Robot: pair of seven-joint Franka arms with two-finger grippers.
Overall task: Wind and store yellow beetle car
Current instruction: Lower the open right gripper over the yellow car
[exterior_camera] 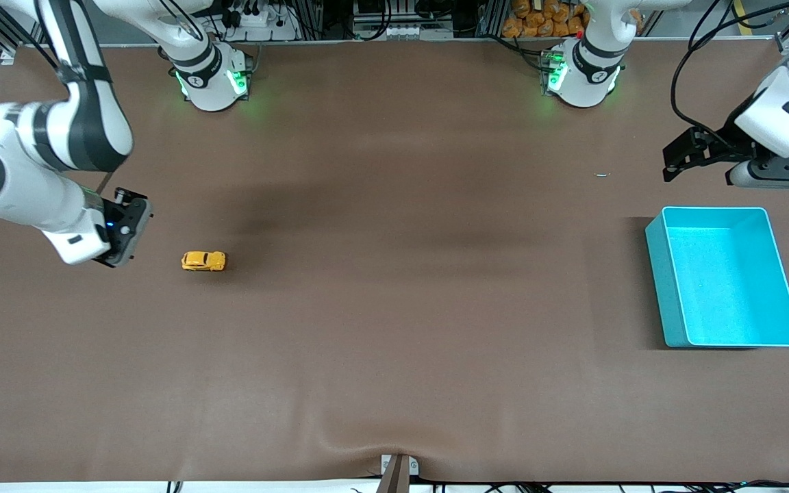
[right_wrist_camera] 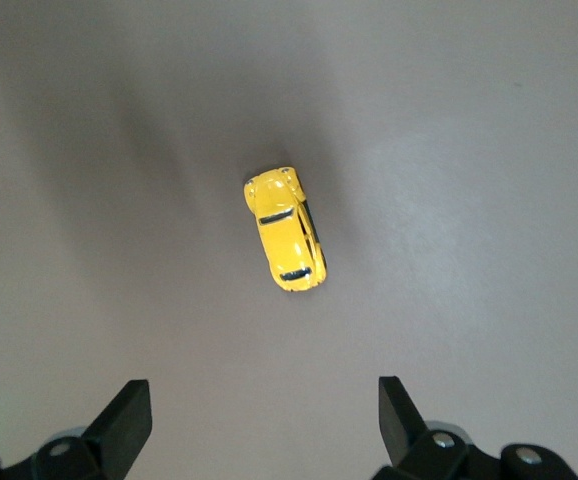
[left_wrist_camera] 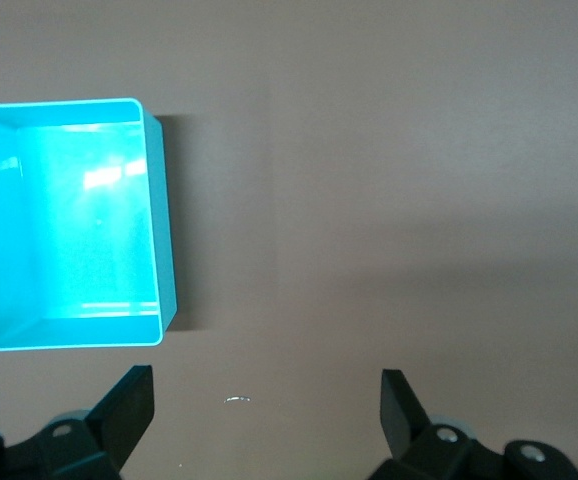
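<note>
Nearest the front camera you see the turquoise bin (exterior_camera: 778,274), sitting toward the left arm's end of the brown table (exterior_camera: 394,342), at about 3 o'clock in the front view. You can see nothing inside it.

Look at about 9 o'clock and you find the yellow beetle car (exterior_camera: 203,261). It stands on its wheels on the table, toward the right arm's end, well apart from the bin.

Your right gripper (exterior_camera: 124,229) hangs over the table just beside the car, not touching it. That arm bends down from its base with the wrist tipped low. In the right wrist view the two black fingers (right_wrist_camera: 124,420) stand wide apart with nothing between them, and the car (right_wrist_camera: 287,228) lies ahead of them.

Your left gripper (exterior_camera: 699,154) hangs over the table near the bin's edge. Its fingers (left_wrist_camera: 129,405) are spread wide too, and hold nothing. The bin (left_wrist_camera: 164,250) shows beside them.
</note>
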